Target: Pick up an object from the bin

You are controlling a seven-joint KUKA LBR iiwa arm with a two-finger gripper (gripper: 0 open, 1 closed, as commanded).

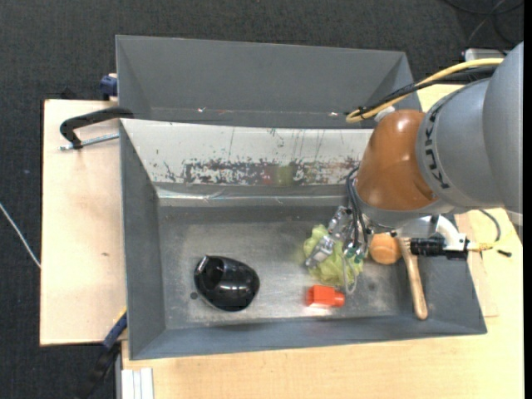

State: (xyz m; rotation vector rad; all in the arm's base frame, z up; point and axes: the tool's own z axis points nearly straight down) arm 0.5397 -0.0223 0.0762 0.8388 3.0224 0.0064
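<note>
Hanging over one crumpled yellow-green thing (pixel 318 254), gripper (pixel 345 241); its state cannot be told.
One black lump (pixel 226 283), one red block (pixel 324 297), one wooden stick (pixel 416 287).

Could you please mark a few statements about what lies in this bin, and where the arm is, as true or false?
1. A black mouse-shaped object lies on the left of the bin floor. True.
2. The small orange block rests against the back wall. False: it lies near the front wall, just in front of the yellow-green crumpled thing.
3. The jaws hang over the black mouse-shaped object. False: they are above the yellow-green crumpled thing, right of the middle.
4. A wooden-handled tool lies at the bin's right side. True.
</note>
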